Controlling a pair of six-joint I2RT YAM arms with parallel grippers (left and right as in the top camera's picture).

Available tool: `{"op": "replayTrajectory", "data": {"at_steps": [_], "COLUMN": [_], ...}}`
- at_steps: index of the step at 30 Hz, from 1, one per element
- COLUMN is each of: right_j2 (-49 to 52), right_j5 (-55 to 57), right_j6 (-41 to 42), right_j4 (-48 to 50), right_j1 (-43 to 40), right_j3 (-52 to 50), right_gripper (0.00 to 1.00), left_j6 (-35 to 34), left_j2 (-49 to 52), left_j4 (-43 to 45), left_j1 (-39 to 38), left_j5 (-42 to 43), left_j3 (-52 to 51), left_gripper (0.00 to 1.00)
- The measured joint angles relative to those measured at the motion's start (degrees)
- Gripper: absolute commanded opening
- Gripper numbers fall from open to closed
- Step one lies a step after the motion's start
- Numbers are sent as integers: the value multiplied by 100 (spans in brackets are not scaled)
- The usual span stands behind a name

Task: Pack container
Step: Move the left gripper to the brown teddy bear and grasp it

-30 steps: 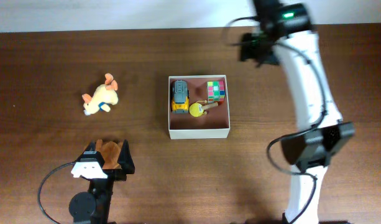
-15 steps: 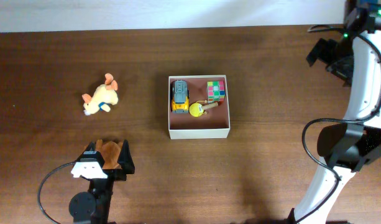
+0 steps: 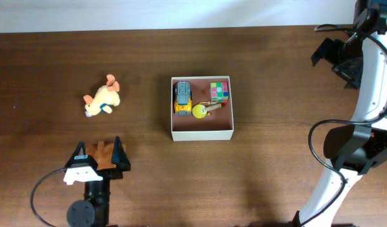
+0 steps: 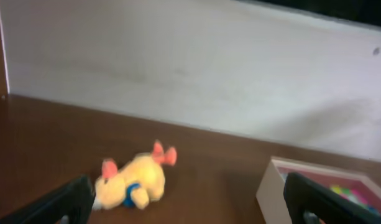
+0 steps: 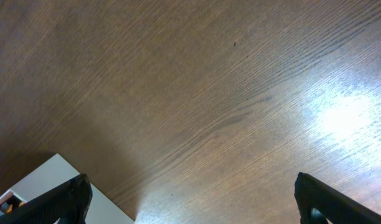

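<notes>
Wood bench (image 3: 48, 57): dark brown; a patch of glare washes out the grain ahead of the right pincer.
Left pincer (image 3: 98, 149): spread wide and clamped on nothing; its wrist view shows the two dark fingertips at the bottom corners.
Brown plush (image 3: 103, 156): lies well below the left pincer's fingers, partly covered by them; it does not touch them, and the wrist view does not show it.
Yellow plush (image 3: 102, 99): ahead of the left pincer and slightly left, well apart; blurred in the wrist view.
Container (image 3: 201, 134): ahead and to the right of the left pincer, well apart from the right pincer; both wrist views cut it down to one pale corner.
Container contents: yellow-grey toy vehicle (image 3: 182, 96), colourful cube (image 3: 219, 91), and a yellow round piece (image 3: 200, 111) too small to identify.
Right pincer (image 3: 336, 63): wide open and empty, high over bare bench; its arm runs out of the overhead picture.
</notes>
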Motion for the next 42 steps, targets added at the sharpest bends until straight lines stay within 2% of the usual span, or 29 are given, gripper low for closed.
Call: {"op": "replayTrajectory", "data": {"at_steps": [4, 10, 13, 15, 20, 27, 38, 40, 42], "right_j2": [0, 0, 0, 0, 0, 0, 0, 0, 0], "right_j5": [-24, -37, -37, -35, -37, -37, -37, -37, -37], "right_j6": [4, 0, 4, 7, 2, 4, 2, 7, 4], "right_j4": [0, 2, 2, 0, 2, 2, 2, 2, 0], "right_j1": [0, 0, 0, 0, 0, 0, 0, 0, 0], "right_j3": [0, -2, -7, -7, -11, -11, -11, -11, -11], "right_gripper": [99, 99, 99, 99, 99, 99, 99, 99, 99], "left_j6": [212, 588, 664, 697, 745, 765, 767, 763, 767], "left_j2": [994, 3362, 4481, 5049, 6065, 7003, 7919, 8085, 8244], "left_j4": [-1434, -3303, -4365, -4848, -5512, -5582, -5486, -5506, -5571], "left_j1": [0, 0, 0, 0, 0, 0, 0, 0, 0], "left_j5": [7, 63, 376, 704, 1241, 1368, 466, 387, 323], "left_j3": [1154, 3908, 5180, 5661, 5871, 5871, 5871, 5871, 5871], "left_gripper": [99, 99, 99, 99, 99, 99, 99, 93, 90]}}
